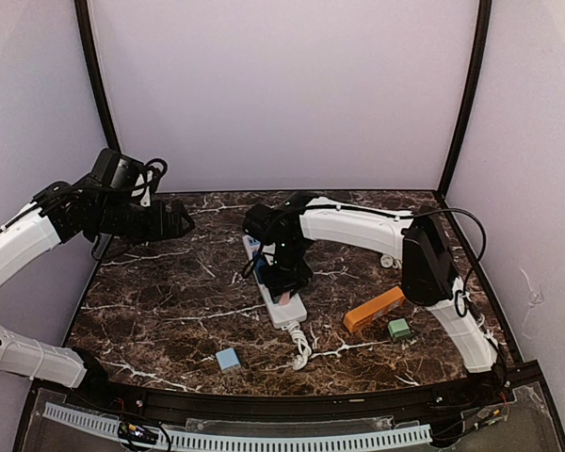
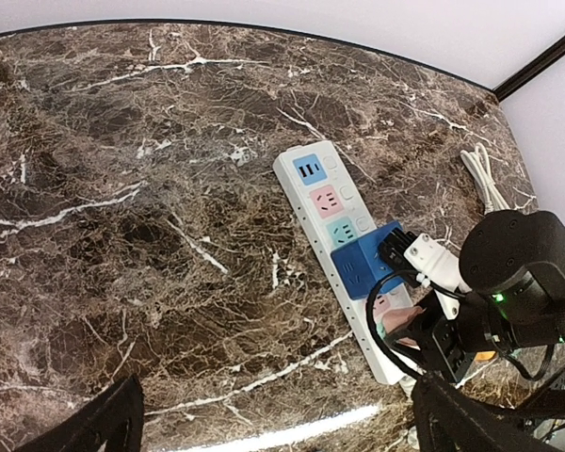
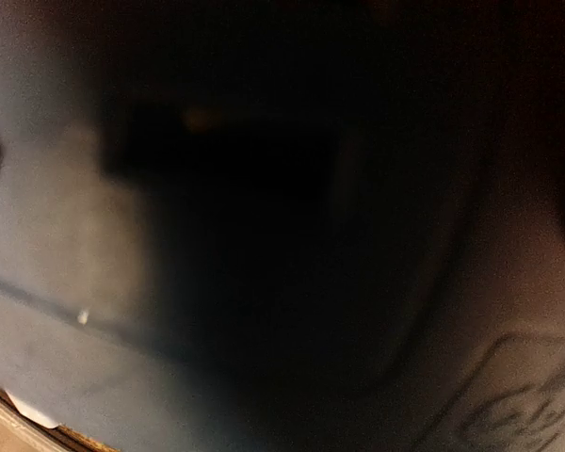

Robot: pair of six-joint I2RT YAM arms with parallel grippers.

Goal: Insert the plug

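Observation:
A white power strip [image 2: 325, 202] with coloured sockets lies at an angle on the marble table, seen from above too [image 1: 287, 311]. A blue cube plug [image 2: 363, 264] sits on the strip, in a socket near its middle. My right gripper [image 1: 284, 273] reaches down to a pink plug near the strip's near end, its black fingers [image 2: 395, 250] at the plug's side. The right wrist view shows only a dark, blurred blue surface [image 3: 56, 377] pressed close, so its jaws are hidden. My left gripper [image 1: 174, 218] hangs high at the far left, wide open and empty [image 2: 282, 433], looking down at the strip.
An orange block [image 1: 374, 309] and a green block [image 1: 399, 329] lie right of the strip. A light blue block [image 1: 228, 359] sits near the front edge. The strip's white cord [image 1: 301, 347] coils at its near end. Another white cable [image 2: 485, 174] lies at the back right.

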